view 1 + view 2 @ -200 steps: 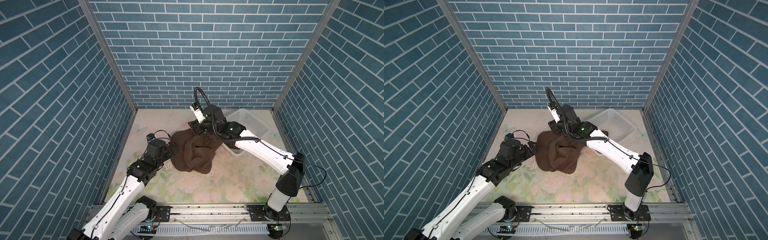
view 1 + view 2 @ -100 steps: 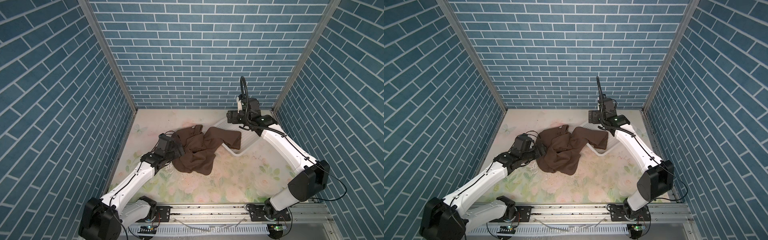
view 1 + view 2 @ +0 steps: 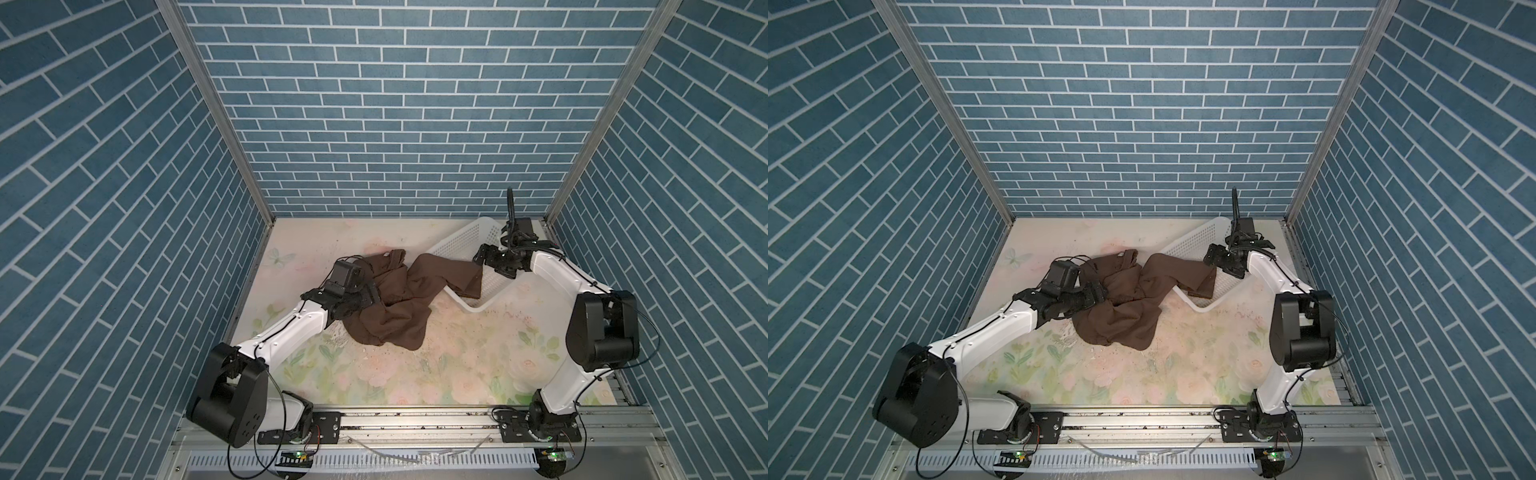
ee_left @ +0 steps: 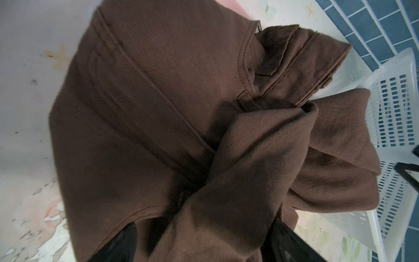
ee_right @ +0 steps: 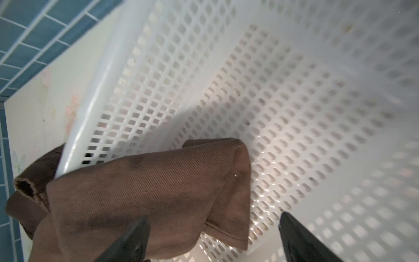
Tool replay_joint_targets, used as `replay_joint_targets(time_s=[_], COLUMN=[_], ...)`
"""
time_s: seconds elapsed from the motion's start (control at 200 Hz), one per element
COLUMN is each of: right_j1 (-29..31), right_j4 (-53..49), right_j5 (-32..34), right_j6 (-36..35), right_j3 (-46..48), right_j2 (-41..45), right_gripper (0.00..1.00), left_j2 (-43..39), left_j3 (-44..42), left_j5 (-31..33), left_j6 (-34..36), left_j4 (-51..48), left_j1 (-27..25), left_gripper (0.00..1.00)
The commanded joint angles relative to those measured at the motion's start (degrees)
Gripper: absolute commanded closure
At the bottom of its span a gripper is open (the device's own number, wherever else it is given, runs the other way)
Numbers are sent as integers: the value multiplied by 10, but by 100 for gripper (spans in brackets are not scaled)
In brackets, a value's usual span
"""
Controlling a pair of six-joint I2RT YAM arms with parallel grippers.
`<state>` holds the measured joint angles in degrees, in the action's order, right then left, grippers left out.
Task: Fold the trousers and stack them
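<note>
The trousers [image 3: 395,316] lay rumpled on the bench [image 3: 457,361], their long axis running across it from the waist on the left to one leg draped over the basket [image 3: 461,245] rim on the right. The left fingers [image 4: 120,247] stood apart at the waist end with bunched cloth between them. The right fingers [image 5: 131,242] stood apart just above the hem, clamping nothing.

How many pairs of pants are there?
1. The brown trousers lie crumpled in the middle of the table, partly draped over the rim of the white basket. I cannot tell if another pair hides underneath.
</note>
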<state>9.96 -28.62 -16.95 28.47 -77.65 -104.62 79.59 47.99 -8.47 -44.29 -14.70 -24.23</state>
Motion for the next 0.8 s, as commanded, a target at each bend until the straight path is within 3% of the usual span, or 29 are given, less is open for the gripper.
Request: replay_joint_targets(time_s=[0.0,0.14,0.205,0.25,0.315,0.35,0.54,0.795], right_j1=[5,5,5,5,6,8,64,247], right_j4=[11,18,47,77,116,122,50,-98], right_j5=[-68,-100,-133,-154,-173,-170,-107,-99], right_j6=[24,30,40,54,72,76,20,-74], right_j3=[-46,-63,-54,-45,-37,-37,-117,-278], right_j2=[-59,-104,-110,-108,-95,-84,-5,2], right_gripper=[12,17,26,44,89,100,100,100], left_j2=[18,34,37,39,35,31,-20,-117], left_j3=[13,18,22,25,29,31,38,32], left_j5=[-24,-23,-23,-21,-21,-19,-20,56], left_j6=[-3,-1,4,8,14,15,15,26], left_j4=[25,24,21,17,10,7,-17,-97], left_j1=[4,4,4,4,6,7,29,55], left_gripper=[8,8,7,8,8,8,8,7])
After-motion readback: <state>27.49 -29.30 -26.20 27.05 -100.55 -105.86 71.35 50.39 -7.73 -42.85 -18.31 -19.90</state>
